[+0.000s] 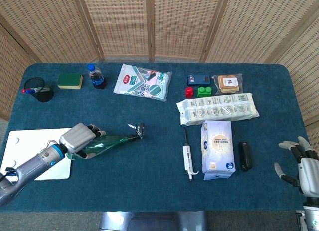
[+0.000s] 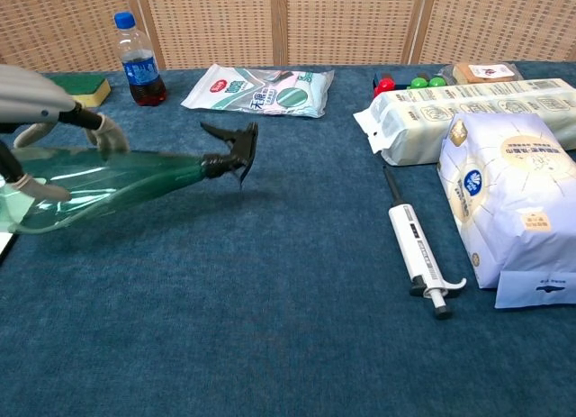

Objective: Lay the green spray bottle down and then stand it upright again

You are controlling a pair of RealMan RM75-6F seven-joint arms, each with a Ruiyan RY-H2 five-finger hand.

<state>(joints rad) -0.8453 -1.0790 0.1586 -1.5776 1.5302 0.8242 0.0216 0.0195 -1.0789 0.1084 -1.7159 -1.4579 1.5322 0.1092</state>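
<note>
Lower left of head view: my left hand (image 1: pixel 78 137) grips the green spray bottle (image 1: pixel 107 142) round its wide body, fingers (image 1: pixel 95 132) wrapped over the top side. Bottle is near horizontal, black trigger nozzle (image 1: pixel 138 131) pointing toward frame centre. Chest view, left edge: same hand (image 2: pixel 31 97) w/ thumb against the near side of the body (image 2: pixel 117 178) and fingers over it; nozzle (image 2: pixel 232 149) is raised off the blue table (image 2: pixel 288 327), shadow beneath it. White board (image 1: pixel 30 148) lies beside the hand at lower left. Lower right corner: my right hand (image 1: pixel 301 163) holds nothing, fingers spread, well apart from the bottle.
</note>
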